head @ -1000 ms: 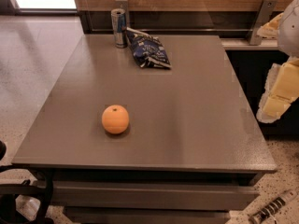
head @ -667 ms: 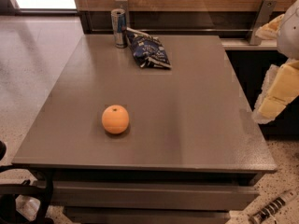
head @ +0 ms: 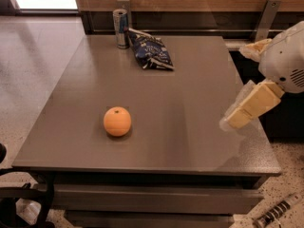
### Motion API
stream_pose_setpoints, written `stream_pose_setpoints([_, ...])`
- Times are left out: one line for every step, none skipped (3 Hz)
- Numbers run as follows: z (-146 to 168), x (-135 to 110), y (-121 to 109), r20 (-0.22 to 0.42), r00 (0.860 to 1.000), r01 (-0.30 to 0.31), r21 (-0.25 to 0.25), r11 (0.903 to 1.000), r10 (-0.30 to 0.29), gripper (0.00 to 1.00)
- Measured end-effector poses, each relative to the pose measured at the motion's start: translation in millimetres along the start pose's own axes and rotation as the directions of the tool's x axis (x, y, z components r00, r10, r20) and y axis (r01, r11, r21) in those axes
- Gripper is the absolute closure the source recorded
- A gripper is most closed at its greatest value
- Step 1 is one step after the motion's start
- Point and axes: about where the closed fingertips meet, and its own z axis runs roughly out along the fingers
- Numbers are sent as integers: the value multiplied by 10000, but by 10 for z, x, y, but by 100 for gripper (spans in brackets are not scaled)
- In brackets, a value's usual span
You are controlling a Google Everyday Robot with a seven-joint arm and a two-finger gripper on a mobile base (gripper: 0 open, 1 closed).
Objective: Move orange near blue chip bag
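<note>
Approach step; grasp not yet begun. The orange [head: 117, 121] lies free on the bench [head: 190, 127], well apart from the blue chip bag [head: 151, 52], to its near left. A drink can [head: 122, 28] stands just beside the bag's far-left corner. The pincer [head: 239, 119] hangs to the bag's near right, over the bench edge; its spread cannot be told. Next move, as judged: cross to the orange, descend, grip

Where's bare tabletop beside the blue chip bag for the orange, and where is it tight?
Bare table runs from the blue chip bag rightward to the edge, and from the bag forward to the orange. Tight: the bag's far-left end, where the drink can stands close. The claw hangs over the right edge.
</note>
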Motion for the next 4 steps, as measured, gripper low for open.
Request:
stream_pose_setpoints([381,-224,90,1951,9806,-125,-464,9988,214,0])
stream_pose_setpoints([718,-500,236,3838,9234,468,-1035,9935,-35,0])
stream_pose_setpoints([900,-667,349,4633,8853,1119,-1293,9853,-398,0])
stream_pose_setpoints([898,-669,350,4622,8859,1112,-1293,9853,-393,0])
